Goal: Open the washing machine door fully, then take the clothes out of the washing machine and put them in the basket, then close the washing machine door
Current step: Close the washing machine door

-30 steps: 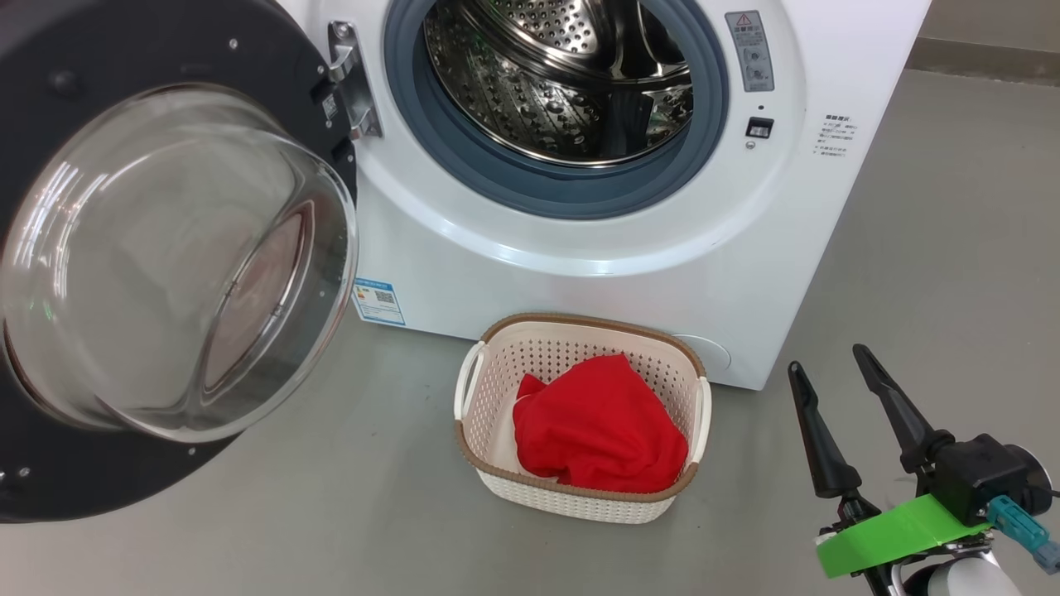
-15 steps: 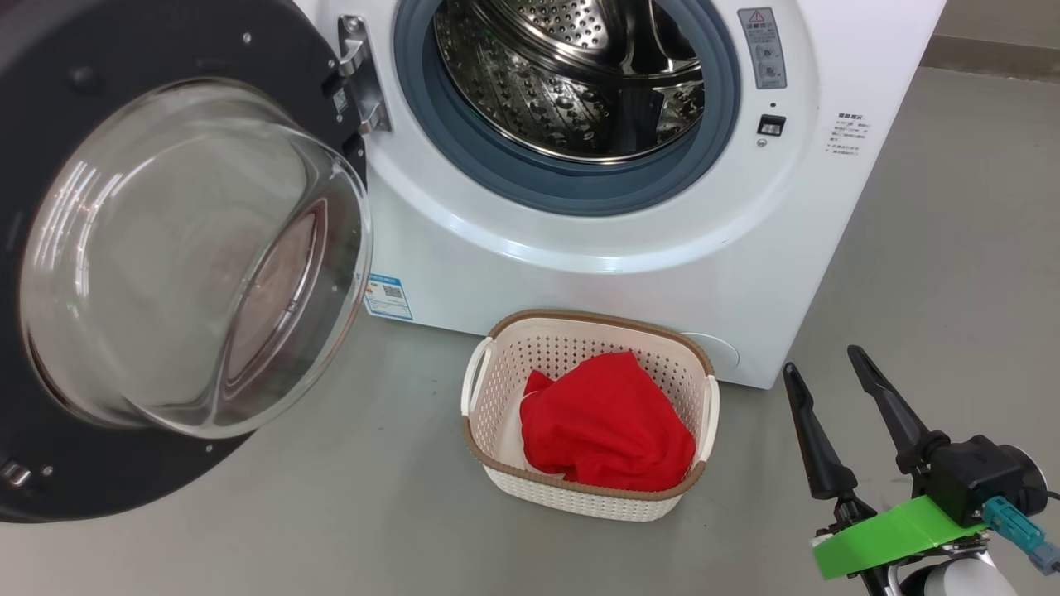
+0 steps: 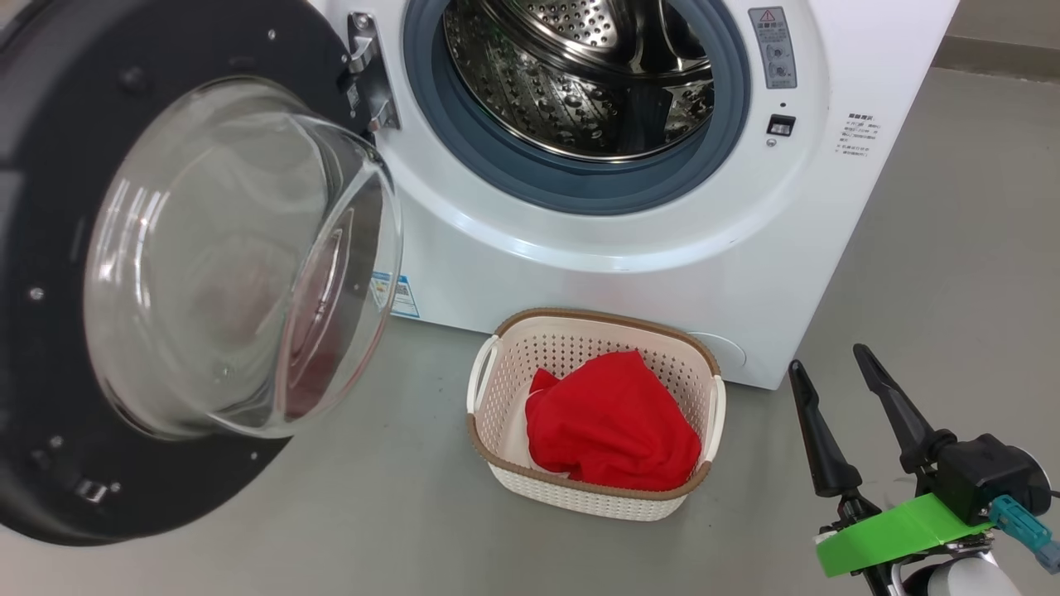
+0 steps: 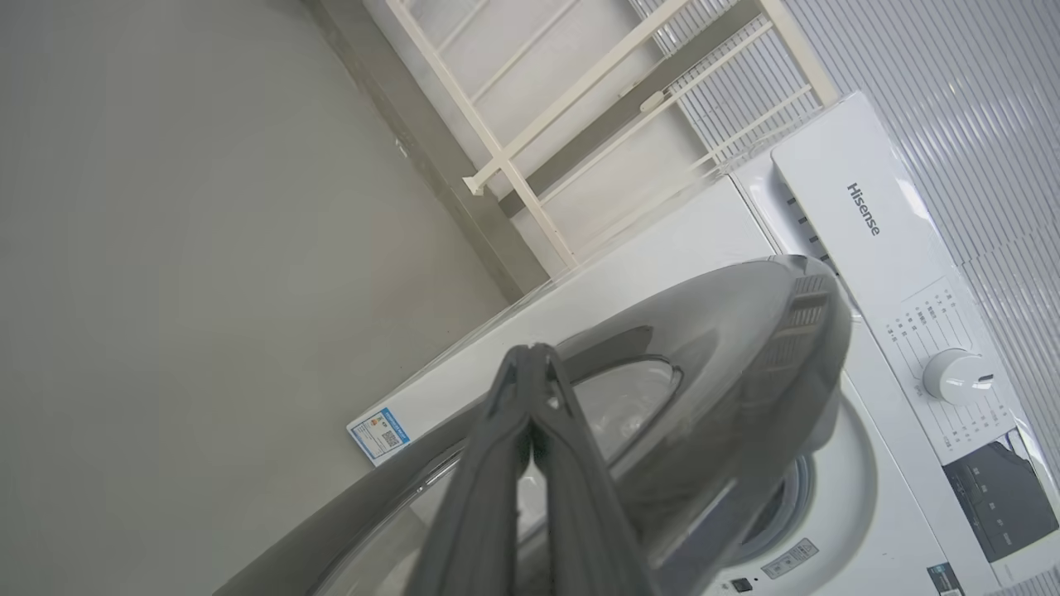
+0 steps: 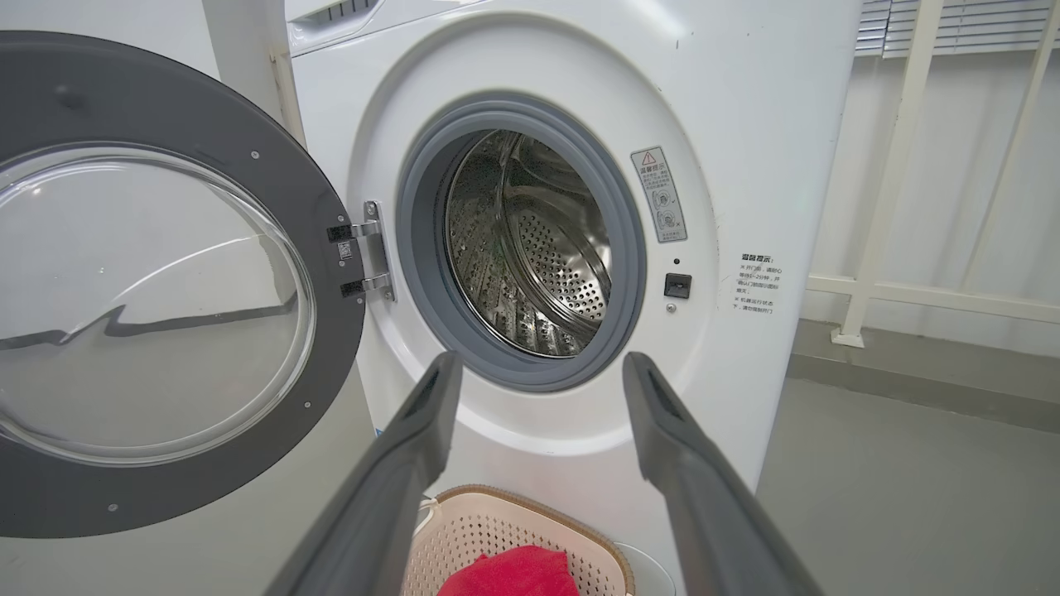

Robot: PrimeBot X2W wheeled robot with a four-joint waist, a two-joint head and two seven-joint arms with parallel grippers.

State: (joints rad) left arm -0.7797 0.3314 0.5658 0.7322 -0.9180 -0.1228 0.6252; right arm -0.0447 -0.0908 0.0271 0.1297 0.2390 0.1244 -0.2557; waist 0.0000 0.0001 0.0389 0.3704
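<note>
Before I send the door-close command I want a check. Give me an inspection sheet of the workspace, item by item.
Surface: grey floor, smooth.
Job's things: washing machine door open, swung to the left; drum shows no clothes in its visible part; red clothes lie in the basket, which stands before the washing machine.
Clutter: nothing seen.
Grippers: left gripper shut, by the door's outer face, contact unclear; right gripper open, empty, right of the basket.
Cables: teal connector at the right wrist.
Surroundings: white railing beside the machine.
</note>
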